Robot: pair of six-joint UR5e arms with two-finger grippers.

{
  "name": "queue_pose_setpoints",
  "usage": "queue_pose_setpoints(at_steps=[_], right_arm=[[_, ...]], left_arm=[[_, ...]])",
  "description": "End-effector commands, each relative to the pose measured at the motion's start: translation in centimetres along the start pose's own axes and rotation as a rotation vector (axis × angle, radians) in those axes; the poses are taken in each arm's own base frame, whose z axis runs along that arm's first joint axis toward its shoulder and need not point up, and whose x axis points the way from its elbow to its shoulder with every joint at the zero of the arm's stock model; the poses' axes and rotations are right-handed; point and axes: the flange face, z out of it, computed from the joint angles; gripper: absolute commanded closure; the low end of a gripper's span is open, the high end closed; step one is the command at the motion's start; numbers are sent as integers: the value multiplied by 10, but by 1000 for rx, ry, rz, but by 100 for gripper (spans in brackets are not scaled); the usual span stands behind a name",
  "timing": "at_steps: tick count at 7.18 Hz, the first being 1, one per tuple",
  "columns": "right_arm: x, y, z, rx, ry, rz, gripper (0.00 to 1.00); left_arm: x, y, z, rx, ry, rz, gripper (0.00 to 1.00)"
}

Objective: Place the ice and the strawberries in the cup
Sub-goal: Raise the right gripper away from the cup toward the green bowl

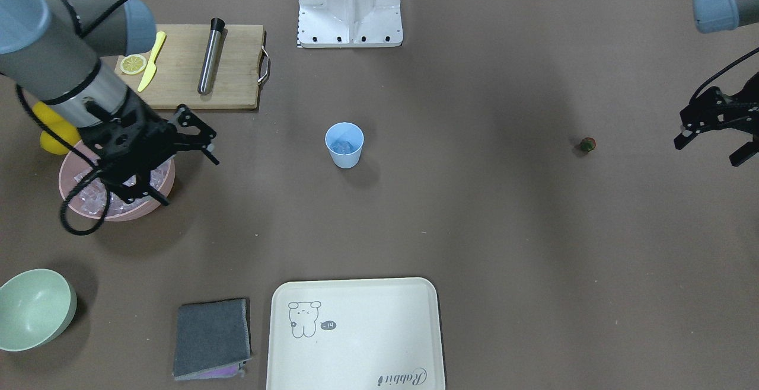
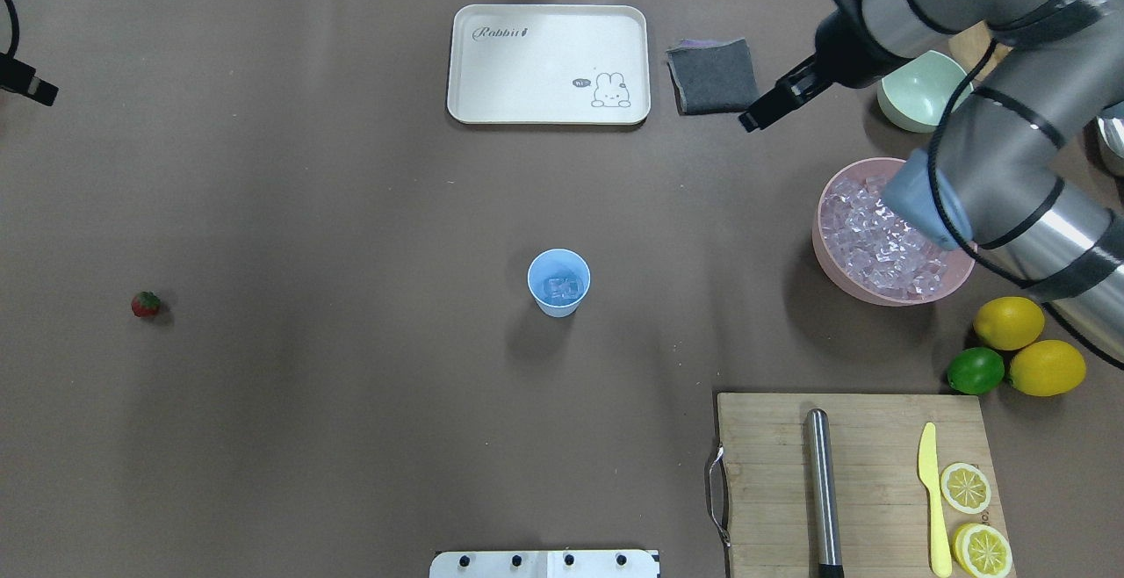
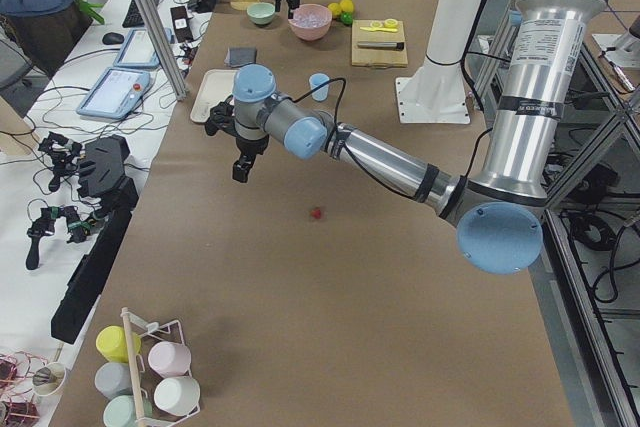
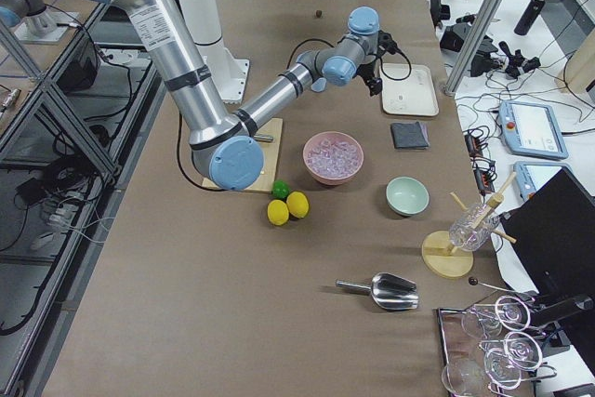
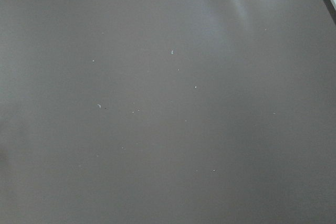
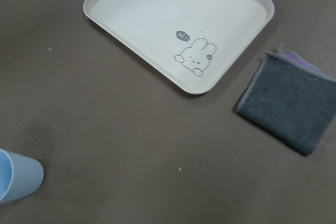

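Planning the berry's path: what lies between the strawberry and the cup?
Nothing: only bare brown tabletop between the strawberry and cup, seen in the overhead view.

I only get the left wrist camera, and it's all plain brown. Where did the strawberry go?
Observer: The strawberry lies out on the robot's left side, well apart from the cup.
Operator: Is there ice in the cup?
Observer: Yes, a few ice cubes sit inside it.
Operator: Where's the other arm?
Observer: The right gripper hangs open, up near the pink bowl.
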Motion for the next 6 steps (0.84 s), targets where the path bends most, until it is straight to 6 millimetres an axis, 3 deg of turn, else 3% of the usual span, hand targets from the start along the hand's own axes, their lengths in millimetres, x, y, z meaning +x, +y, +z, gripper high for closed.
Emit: queue_pose_setpoints(at_steps=[1, 3, 5, 6], right_arm=[[75, 37, -41, -9, 2, 76, 0], [124, 73, -60, -18, 40, 84, 0], [141, 87, -70, -17, 57, 110, 0], [143, 89, -70, -17, 62, 113, 0]], left_arm=[[37, -10, 34, -26, -18, 21, 2], [41, -17, 57, -60, -17, 15, 2], [27, -9, 95, -131, -31, -10, 2], [25, -7, 102, -144, -33, -17, 2]])
